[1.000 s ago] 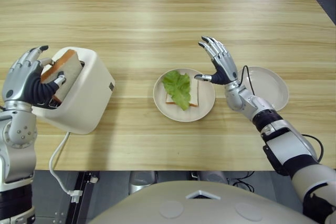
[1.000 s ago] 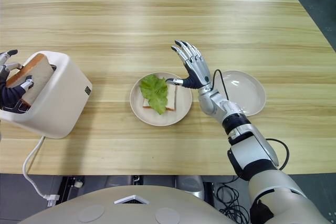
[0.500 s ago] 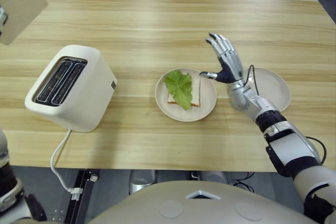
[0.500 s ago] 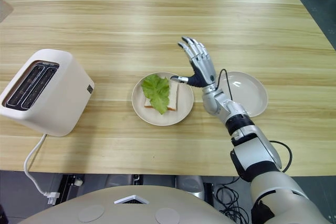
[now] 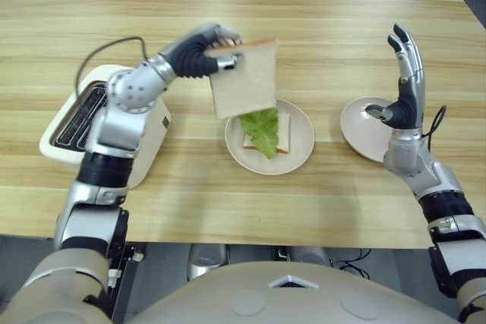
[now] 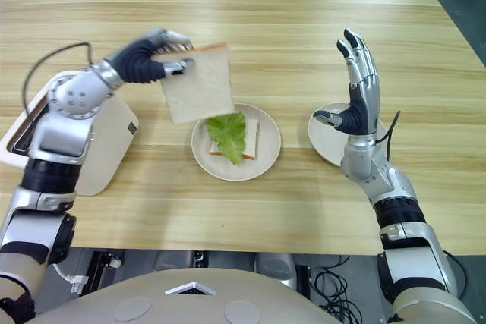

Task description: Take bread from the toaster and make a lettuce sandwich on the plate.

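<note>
My left hand [image 5: 199, 52] is shut on the top edge of a slice of bread [image 5: 244, 79], which hangs in the air just above and left of the plate [image 5: 301, 153]. On that plate lies another slice of bread [image 5: 282, 128] with a green lettuce leaf [image 5: 260, 131] on top. The white toaster [image 5: 156, 133] stands at the left, partly hidden behind my left arm. My right hand [image 5: 403, 81] is held up, open, fingers pointing upward, over the right part of the table.
A second, empty plate [image 5: 361, 128] lies at the right, partly behind my right hand. A dark cable [image 5: 106, 49] arcs up behind my left arm. The wooden table [image 5: 304, 5] stretches far back.
My left hand has come back into view from the upper left, carrying the bread slice over to the plate. My right hand has drawn back right, away from the sandwich plate, and risen.
</note>
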{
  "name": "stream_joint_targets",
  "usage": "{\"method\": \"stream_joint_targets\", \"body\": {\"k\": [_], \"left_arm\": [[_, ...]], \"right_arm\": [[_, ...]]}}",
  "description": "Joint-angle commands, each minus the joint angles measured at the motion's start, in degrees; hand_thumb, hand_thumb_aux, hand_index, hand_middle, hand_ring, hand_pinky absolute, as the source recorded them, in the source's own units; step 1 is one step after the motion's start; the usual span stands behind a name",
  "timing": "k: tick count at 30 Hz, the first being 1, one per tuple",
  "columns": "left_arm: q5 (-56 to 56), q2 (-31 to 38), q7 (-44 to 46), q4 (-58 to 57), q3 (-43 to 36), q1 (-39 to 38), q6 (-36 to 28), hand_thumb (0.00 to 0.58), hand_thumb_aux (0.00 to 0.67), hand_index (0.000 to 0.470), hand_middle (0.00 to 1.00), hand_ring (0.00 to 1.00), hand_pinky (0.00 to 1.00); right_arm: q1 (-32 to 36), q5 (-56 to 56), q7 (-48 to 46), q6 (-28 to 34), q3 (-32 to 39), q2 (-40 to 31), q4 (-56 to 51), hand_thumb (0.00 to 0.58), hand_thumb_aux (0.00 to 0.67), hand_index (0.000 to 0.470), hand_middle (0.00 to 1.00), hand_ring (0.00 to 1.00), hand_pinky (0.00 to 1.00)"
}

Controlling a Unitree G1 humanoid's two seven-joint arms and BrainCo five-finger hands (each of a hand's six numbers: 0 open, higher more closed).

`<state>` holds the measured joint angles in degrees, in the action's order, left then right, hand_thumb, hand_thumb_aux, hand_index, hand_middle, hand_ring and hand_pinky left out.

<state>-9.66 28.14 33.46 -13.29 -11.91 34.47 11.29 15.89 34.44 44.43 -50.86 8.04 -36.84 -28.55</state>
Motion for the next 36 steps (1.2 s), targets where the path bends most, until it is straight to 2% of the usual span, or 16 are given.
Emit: {"method": "stream_joint_targets", "body": {"k": [1,7,14,22,36], "left_arm": [[0.6,-4.7,4.0,-14.1,-3.4,4.3,1.9,0.58,0.67,0.46,1.0,1.0,1.0],[-4.4,-11.4,3.7,-30.7,-8.8,7.4,7.0,0.58,0.67,0.46,1.0,1.0,1.0],[-7.3,-15.8,-2.2,-43.4,-9.1,10.2,10.3,0.58,0.67,0.46,1.0,1.0,1.0],[-8.3,-16.6,-6.8,-50.8,-8.0,12.6,12.4,0.58,0.67,0.46,1.0,1.0,1.0],[-8.1,-18.2,-7.5,-54.8,-6.1,13.8,12.8,0.58,0.67,0.46,1.0,1.0,1.0]], "right_arm": [[-0.6,0.3,-5.1,-2.1,0.8,0.7,1.7,0.0,0.0,0.0,0.0,0.0,0.0],[-0.2,0.0,-10.5,-4.3,0.7,2.4,0.4,0.0,0.0,0.0,0.0,0.0,0.0],[-0.5,2.9,-13.3,-4.5,1.6,4.6,-0.2,0.0,0.0,0.0,0.0,0.0,0.0],[-1.2,8.1,-14.0,-5.0,4.4,5.1,0.1,0.0,0.0,0.0,0.0,0.0,0.0],[0.6,13.9,-17.1,-4.8,11.3,5.0,-3.8,0.0,0.0,0.0,0.0,0.0,0.0]]}}
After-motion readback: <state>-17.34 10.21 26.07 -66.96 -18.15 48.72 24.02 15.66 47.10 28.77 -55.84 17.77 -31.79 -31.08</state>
